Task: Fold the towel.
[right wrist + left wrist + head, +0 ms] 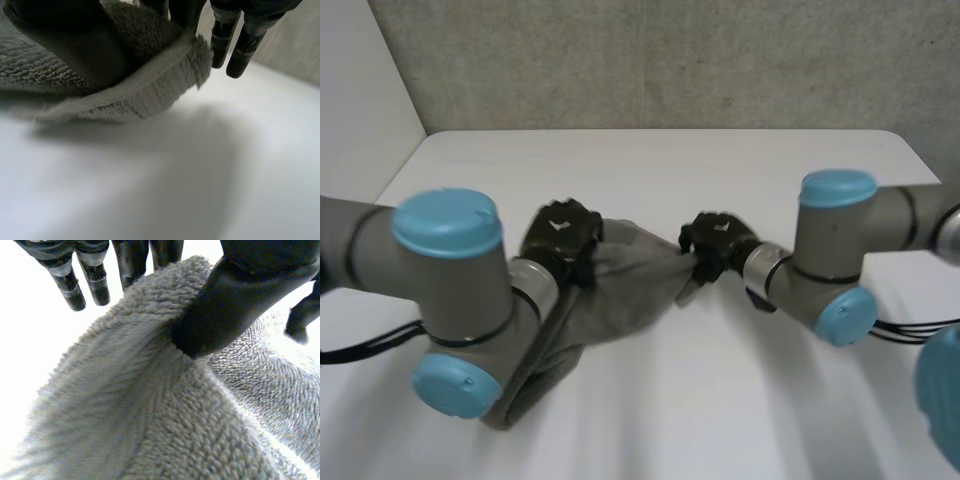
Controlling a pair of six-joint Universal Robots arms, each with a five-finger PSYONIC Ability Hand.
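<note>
Head view: you've got the towel (630, 270) strung between both hands over the white bench (720, 170).
Hidden: the towel's lower end drops behind the left arm (440, 290); you can't see where it ends.
Around: grey wall (670, 60) behind the bench.
Grip, left hand (560, 235): thumb dug into a folded edge, pinching it; outer fingers (67, 287) straight and free.
Grip, right hand (715, 238): thumb and one finger clamp the hemmed corner, which is lifted off the bench; the other fingers (242, 50) are straight and touch nothing.
</note>
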